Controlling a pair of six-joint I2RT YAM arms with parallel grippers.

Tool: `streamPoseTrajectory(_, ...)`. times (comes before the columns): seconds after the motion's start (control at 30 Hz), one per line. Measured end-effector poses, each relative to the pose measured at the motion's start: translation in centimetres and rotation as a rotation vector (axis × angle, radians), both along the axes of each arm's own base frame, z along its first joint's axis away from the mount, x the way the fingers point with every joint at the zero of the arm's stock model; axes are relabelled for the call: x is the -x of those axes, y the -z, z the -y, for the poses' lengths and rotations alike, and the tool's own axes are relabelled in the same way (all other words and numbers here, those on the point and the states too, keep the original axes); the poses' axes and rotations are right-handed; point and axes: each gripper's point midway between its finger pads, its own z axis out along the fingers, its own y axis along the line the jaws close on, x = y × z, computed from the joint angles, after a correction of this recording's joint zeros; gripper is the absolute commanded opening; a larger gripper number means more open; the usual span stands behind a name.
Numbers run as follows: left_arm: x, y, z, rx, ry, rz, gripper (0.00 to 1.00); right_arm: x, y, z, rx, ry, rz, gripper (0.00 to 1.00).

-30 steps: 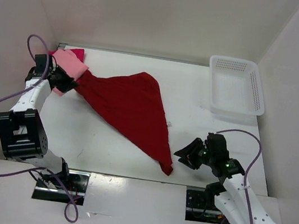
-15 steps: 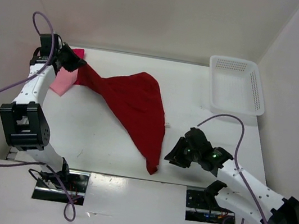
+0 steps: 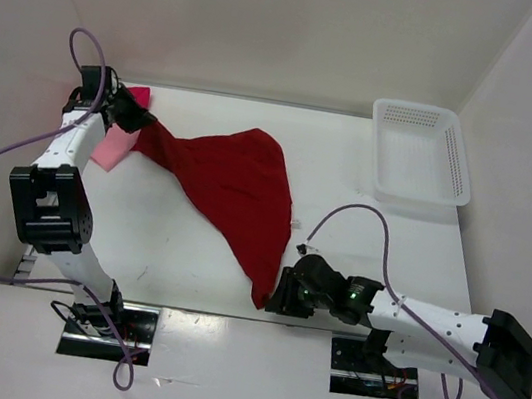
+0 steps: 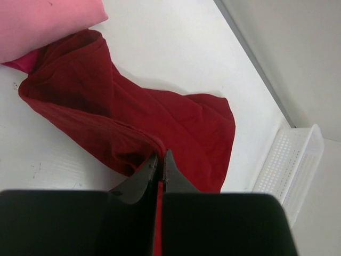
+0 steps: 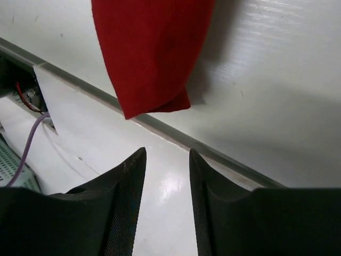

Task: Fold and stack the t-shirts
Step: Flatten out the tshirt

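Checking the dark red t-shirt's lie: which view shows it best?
Top external: the whole dark red t-shirt shows, from the left pincer to its near corner. Left wrist crops it behind the pincer; right wrist shows only that corner.

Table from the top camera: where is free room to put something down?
Bare table lies near-left, between the dark red t-shirt and the left arm's base, and at the right, between that shirt and the white basket. Crowded: the far-left corner, with the light pink t-shirt and left gripper, and the shirt's near tip, by the right gripper.
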Motion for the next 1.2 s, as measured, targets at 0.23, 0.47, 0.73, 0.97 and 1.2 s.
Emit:
streamPoseTrajectory(0.23,0.1,0.5,-0.1,-0.003,-0.006,-0.007,0.0,-0.2,1.3,-0.1,-0.017,0.024,0.053,0.44)
streamPoseTrajectory(0.47,1.0,2.4,-0.1,-0.001,-0.014,-0.052,0.0,-0.8,3.2,0.1,-0.009,0.1,0.071,0.44)
streamPoseTrajectory(0.73,1.9,2.7,0.1,0.0,-0.015,-0.059,0.0,-1.7,3.2,-3.1,-0.056,0.103,0.1,0.42)
streamPoseTrajectory(0.97,2.0,1.6,0.1,-0.006,-0.015,-0.034,0.0,-2.3,3.5,-3.3,-0.038,0.152,0.112,0.2)
streamPoseTrajectory(1.2,2.8,2.6,0.3,0.0,-0.014,-0.058,0.0,-2.8,3.0,-1.8,0.049,0.177,0.135,0.02)
